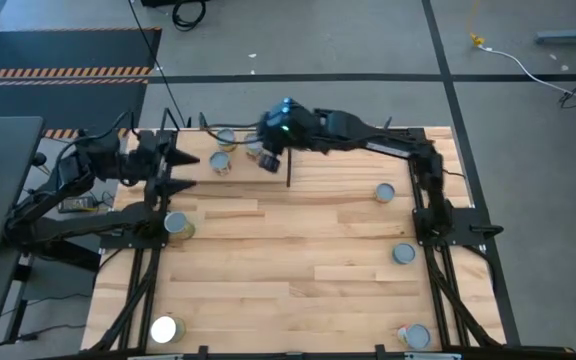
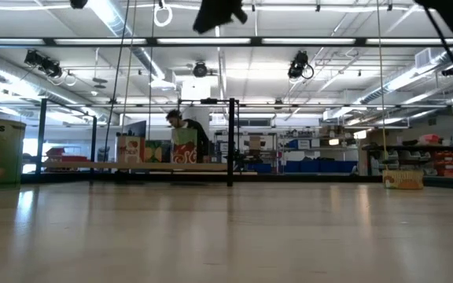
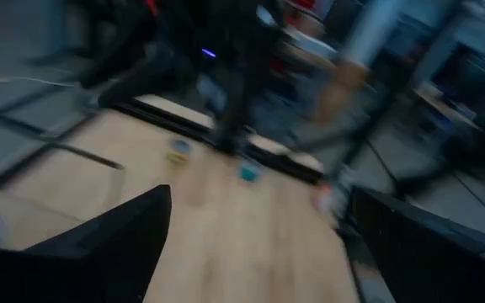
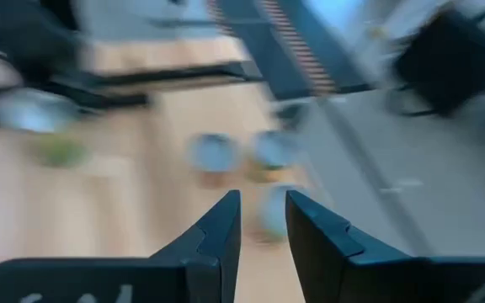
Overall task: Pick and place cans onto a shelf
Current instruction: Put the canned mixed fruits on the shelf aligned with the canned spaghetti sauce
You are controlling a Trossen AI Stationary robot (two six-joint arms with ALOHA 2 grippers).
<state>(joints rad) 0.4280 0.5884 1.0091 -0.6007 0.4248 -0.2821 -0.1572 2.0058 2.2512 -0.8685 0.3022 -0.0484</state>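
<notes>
silvery cans [image 4: 251, 160] lie just beyond right gripper [image 4: 263, 220], slightly parted, empty.

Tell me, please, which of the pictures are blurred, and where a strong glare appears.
Left wrist view: heavily smeared; the cans are only coloured blobs. Right wrist view: also blurred; the cans beyond the right gripper are soft patches. High view: sharp, but one can's lid glares white. Low view: sharp, with ceiling lights reflecting on the tabletop.
</notes>
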